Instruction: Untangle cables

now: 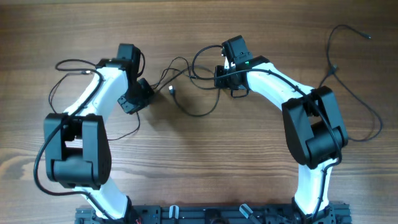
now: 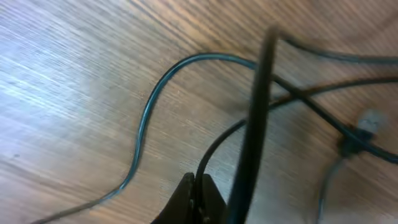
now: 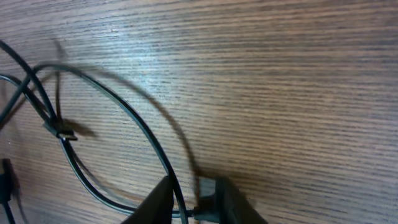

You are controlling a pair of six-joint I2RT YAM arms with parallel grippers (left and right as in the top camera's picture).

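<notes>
The left gripper (image 2: 194, 183) has its fingers pressed together on one strand of the cables (image 2: 144, 118). In its wrist view a thin black cord leaves the closed tips and runs away to the right, toward the crossings.

The tangle lies on the table (image 1: 205, 162) in the gap between the two arms. A few strands cross just past the left fingertips, and a silver-tipped plug (image 1: 172, 91) lies just beside them. One wide loop (image 1: 200, 114) sags toward the robot's base and rises again to the right gripper (image 3: 194, 188). So the bundle's long axis runs side to side, from one gripper to the other. The crossings and plug sit nearer the left arm, the loop nearer the right.

The right fingers stand a little apart with a cord going down into the gap between them. Whether they bite on it or only straddle it, I cannot tell.

Judging from this, the coming move is a pull along that axis, the grippers drawing away from each other, or the left one lifting its strand clear of the crossings. The risk is that a straight pull tightens the crossings instead of opening them.

Further out, another cord (image 1: 334, 67) lies well apart, to the right of the right arm and free of the tangle.
</notes>
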